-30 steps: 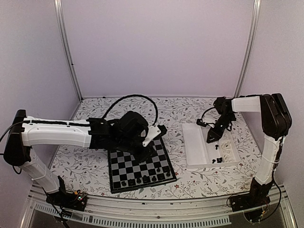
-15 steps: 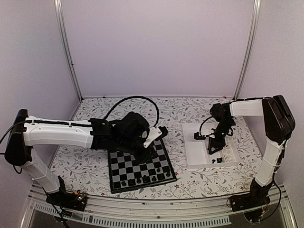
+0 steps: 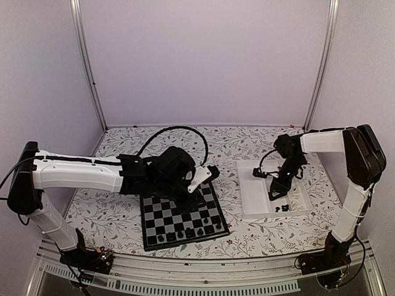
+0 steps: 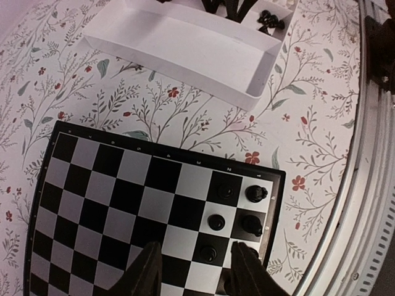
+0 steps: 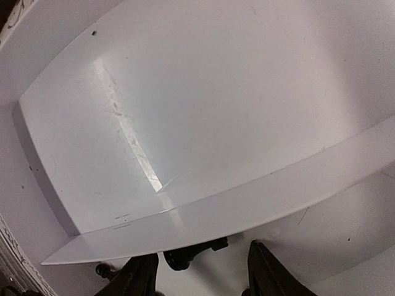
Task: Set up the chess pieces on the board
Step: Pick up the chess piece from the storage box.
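The board is seen under and ahead of the left gripper, whose jaws are held partly open and empty. The white tray is found below the right gripper, its jaws apart with nothing gripped. Several chess pieces are placed on squares just ahead of the left jaws. One dark piece is seen between the right jaws.

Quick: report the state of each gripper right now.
Left gripper: open, fingers apart over the board, holding nothing.
Right gripper: open above black chess pieces in the white tray, gripping nothing.
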`<state>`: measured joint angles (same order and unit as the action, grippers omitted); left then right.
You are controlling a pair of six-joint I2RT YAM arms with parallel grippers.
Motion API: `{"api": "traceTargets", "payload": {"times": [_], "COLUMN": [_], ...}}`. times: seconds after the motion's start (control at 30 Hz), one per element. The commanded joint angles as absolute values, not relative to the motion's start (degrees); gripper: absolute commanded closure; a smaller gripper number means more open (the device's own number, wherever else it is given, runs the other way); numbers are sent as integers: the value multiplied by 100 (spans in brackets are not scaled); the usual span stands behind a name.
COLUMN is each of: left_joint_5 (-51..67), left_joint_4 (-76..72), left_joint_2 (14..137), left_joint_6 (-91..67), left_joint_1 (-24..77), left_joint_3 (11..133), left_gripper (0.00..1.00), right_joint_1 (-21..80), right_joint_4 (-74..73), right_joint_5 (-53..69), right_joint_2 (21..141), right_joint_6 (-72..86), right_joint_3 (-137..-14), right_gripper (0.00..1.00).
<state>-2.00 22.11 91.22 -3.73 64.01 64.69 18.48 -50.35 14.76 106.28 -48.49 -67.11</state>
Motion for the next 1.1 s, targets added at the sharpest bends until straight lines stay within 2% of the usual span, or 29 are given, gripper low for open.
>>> {"api": "traceTargets", "payload": {"times": [0.0,0.3,0.6,0.73,0.8,0.93,1.07], "left_joint_5": [-106,-97,-80,-88,-81,-79,-44], "left_joint_4": [2094,2083,2053,2051,2060,2049,2040], "left_joint_2": [9237,9229,9202,9193,9185,9167,9202], "left_joint_6": [-399,-431,-439,-435,-432,-432,-436], "left_joint_1": [6361,6363,6368,6364,6365,6364,6363], "left_joint_3": [6538,6491,6416,6391,6390,6363,6397], "left_gripper": [59,59,59,59,59,59,59], "right_joint_1": [1956,1886,1760,1755,1758,1752,1764], "right_joint_4": [-4881,-4720,-4741,-4783,-4900,-5049,-5037], "right_joint_5": [1697,709,586,712,957,1343,1542], "right_joint_2": [10535,10487,10449,10489,10494,10507,10668], "right_joint_6": [-4132,-3690,-3537,-3442,-3384,-3235,-3147], "right_joint_3": [-6492,-6452,-6582,-6607,-6666,-6785,-6858], "right_gripper": [47,49,61,63,63,56,55]}}
